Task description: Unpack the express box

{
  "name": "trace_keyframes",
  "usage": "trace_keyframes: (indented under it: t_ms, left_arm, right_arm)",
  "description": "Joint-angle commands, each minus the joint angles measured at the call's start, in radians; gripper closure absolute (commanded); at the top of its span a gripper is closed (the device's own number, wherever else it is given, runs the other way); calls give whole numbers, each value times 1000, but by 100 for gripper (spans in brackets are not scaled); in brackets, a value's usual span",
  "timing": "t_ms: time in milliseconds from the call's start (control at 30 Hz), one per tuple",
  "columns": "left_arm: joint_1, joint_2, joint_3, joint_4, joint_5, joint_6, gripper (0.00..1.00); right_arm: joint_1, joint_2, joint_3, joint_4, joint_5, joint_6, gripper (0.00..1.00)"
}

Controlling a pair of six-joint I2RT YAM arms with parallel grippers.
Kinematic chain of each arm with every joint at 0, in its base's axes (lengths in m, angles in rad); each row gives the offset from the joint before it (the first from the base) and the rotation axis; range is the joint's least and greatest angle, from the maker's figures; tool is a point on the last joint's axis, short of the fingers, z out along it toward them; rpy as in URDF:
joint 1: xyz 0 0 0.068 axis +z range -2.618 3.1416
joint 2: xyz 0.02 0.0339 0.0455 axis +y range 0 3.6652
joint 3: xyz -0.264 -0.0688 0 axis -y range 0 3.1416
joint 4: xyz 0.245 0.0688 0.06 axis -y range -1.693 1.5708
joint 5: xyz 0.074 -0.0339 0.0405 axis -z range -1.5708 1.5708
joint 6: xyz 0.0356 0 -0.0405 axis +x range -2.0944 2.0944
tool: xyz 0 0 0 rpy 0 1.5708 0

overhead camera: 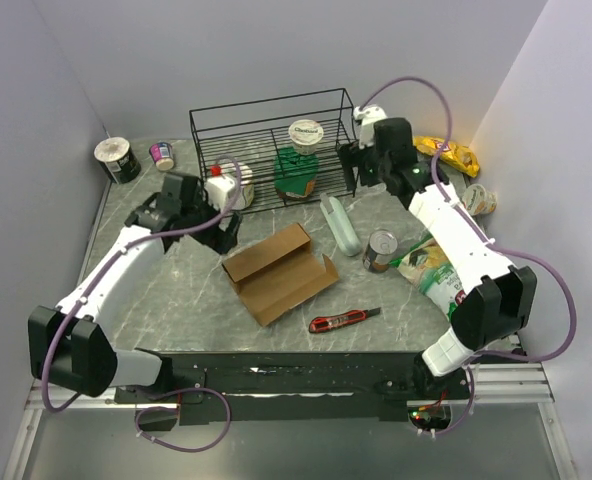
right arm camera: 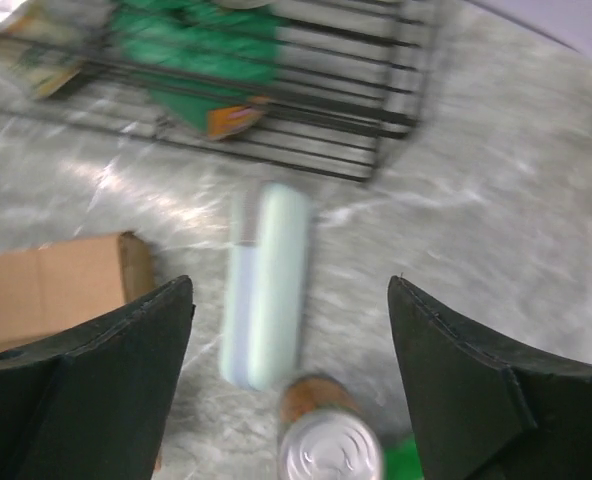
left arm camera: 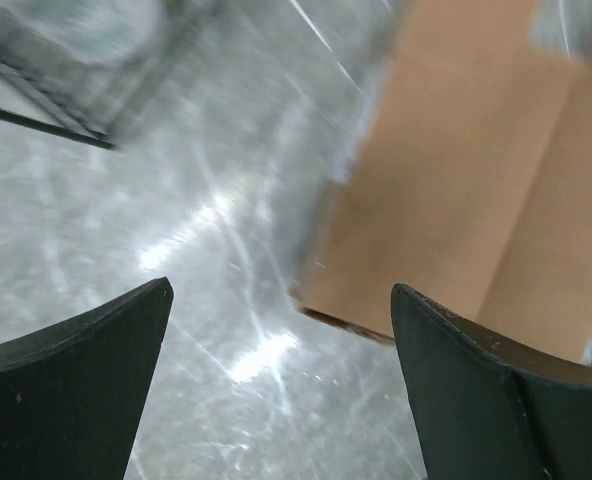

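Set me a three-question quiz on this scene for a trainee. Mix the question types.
1. True or false: the express box lies open, with its plain brown inside showing.
2. The left gripper is:
A) open and empty
B) shut on the box
C) shut on a can
3. Which red tool lies on the table beside the box?

Key: 1 true. 2 A. 3 the utility knife.
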Motion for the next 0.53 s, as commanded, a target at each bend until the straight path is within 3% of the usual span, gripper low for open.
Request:
trace_keyframes:
  t_ms: [0,167,333,433,500]
  left_arm:
    - [103,30,142,41,-9,-84,4]
    - [196,133,362,21,25,-210,4]
    - [262,256,620,-13,26,-277,4]
    - [295,297,811,7,-111,-265,4]
    - [344,281,845,82,-301,-303,4]
  right_arm:
    - [-16,-25,92,-251,273,71,10]
    - [-96,-149,29,-218,313,63,3]
    - [-147,-184,133,-161,431,29,1]
    - [-200,-203,198,-63,427,4,4]
    - [-260,-223,212,38,388,43,2]
